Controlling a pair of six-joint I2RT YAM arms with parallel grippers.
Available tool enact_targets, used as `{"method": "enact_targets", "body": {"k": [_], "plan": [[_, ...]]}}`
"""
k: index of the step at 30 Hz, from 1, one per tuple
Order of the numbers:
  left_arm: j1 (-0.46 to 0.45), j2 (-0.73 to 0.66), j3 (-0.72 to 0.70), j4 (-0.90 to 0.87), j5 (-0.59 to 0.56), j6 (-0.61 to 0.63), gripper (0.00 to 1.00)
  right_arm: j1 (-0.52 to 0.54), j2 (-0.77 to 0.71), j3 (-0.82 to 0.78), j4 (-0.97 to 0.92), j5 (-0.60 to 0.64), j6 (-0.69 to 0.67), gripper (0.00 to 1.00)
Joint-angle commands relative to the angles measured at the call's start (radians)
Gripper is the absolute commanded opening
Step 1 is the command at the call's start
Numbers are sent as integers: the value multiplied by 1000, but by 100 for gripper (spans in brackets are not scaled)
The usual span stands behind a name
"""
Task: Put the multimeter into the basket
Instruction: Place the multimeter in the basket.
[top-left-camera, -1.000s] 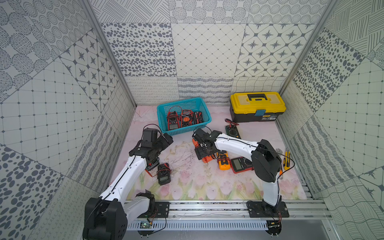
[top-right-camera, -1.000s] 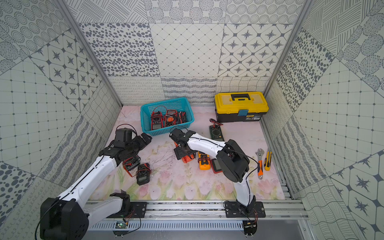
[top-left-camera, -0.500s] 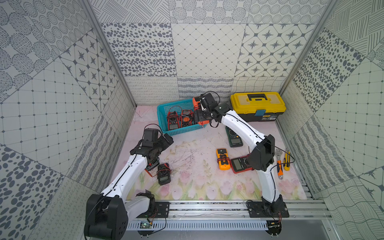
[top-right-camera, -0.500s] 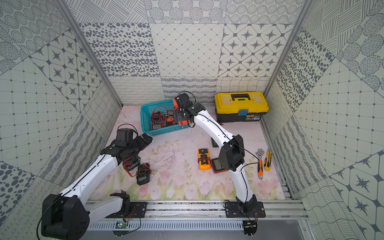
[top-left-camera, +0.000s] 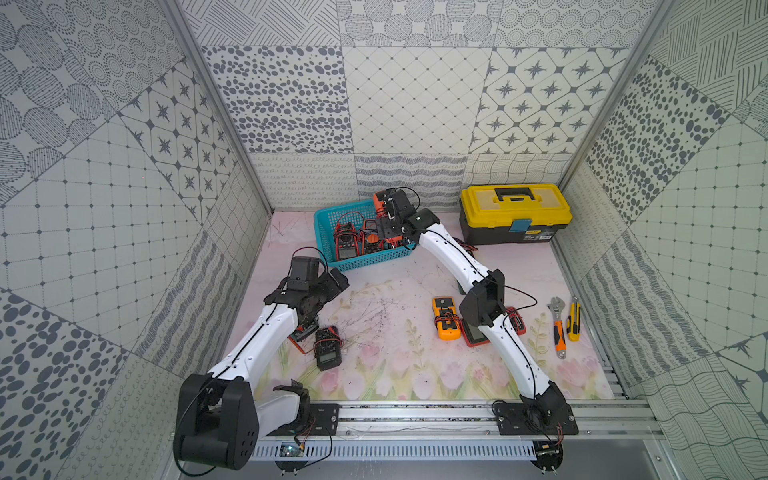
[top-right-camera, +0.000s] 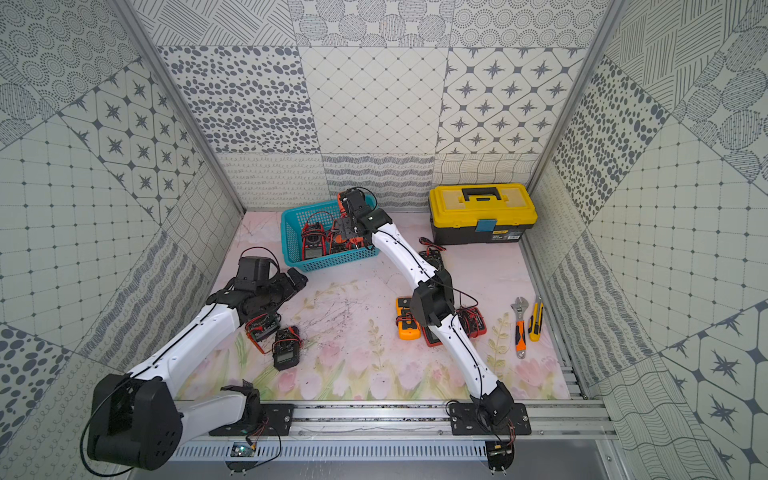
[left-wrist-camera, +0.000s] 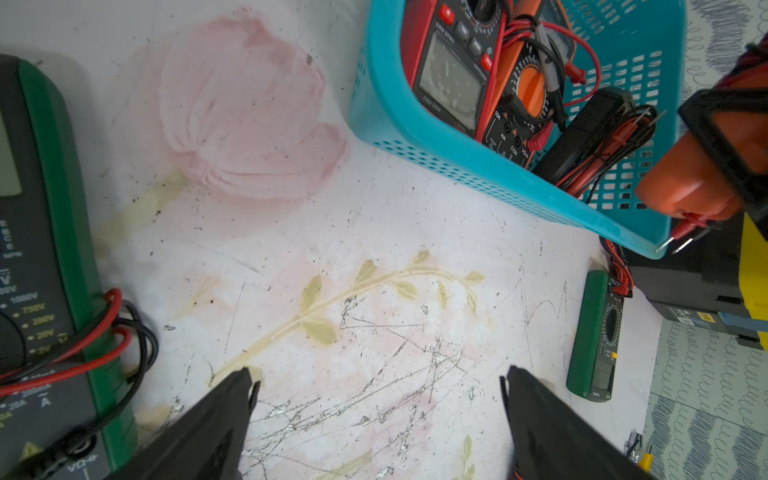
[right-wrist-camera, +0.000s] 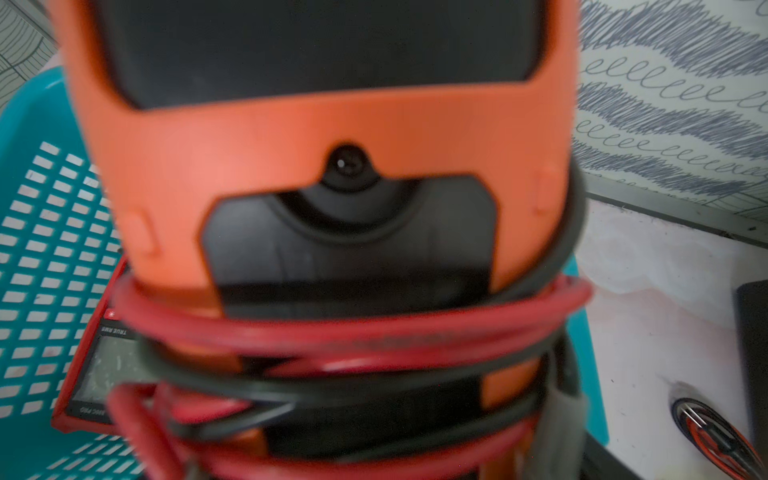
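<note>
**Orange multimeter held over basket, not yet released**

The left gripper (left-wrist-camera: 378, 376) is parked low over the mat (top-left-camera: 386, 332). Its fingers (left-wrist-camera: 232, 399) are spread wide and nothing is held between them. In the left wrist view a green multimeter (left-wrist-camera: 54, 249), wrapped in red and black leads, is seen just beside it. A black multimeter (top-left-camera: 328, 349) is laid flat on the mat near the left arm.

The basket (top-left-camera: 365, 262) is set at the back of the mat, left of centre. A red multimeter (top-left-camera: 345, 243) and a dark multimeter (top-left-camera: 370, 240) with an orange dial are lying inside it, with leads tangled over both.

The right gripper (top-left-camera: 388, 226) is reached over the basket's right end and clamped across the body of the orange multimeter (right-wrist-camera: 332, 133). That multimeter is raised above the basket floor, with leads wound round its lower half. The right wrist view is blurred and filled by the housing, so the fingers are hidden. Whether the held multimeter touches those beneath cannot be told.

Further right, a second green multimeter (left-wrist-camera: 590, 336) is partly covered by the right arm. A yellow multimeter (top-left-camera: 445, 318) is laid flat, and a red-edged multimeter (top-left-camera: 473, 336) just beside it is half hidden under the arm's elbow. A toolbox (top-left-camera: 513, 214) is stood at the back right with its lid closed. A wrench (top-left-camera: 557, 328) and a knife (top-left-camera: 573, 320) are laid side by side near the mat's right edge.
</note>
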Motion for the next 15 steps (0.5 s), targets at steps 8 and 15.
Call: {"method": "enact_targets", "body": {"k": [8, 15], "plan": [[2, -4, 1, 18, 17, 36, 99, -49, 67, 36, 293, 39, 2, 0], [2, -4, 1, 18, 0, 39, 99, -67, 105, 45, 171, -30, 27, 0]]}}
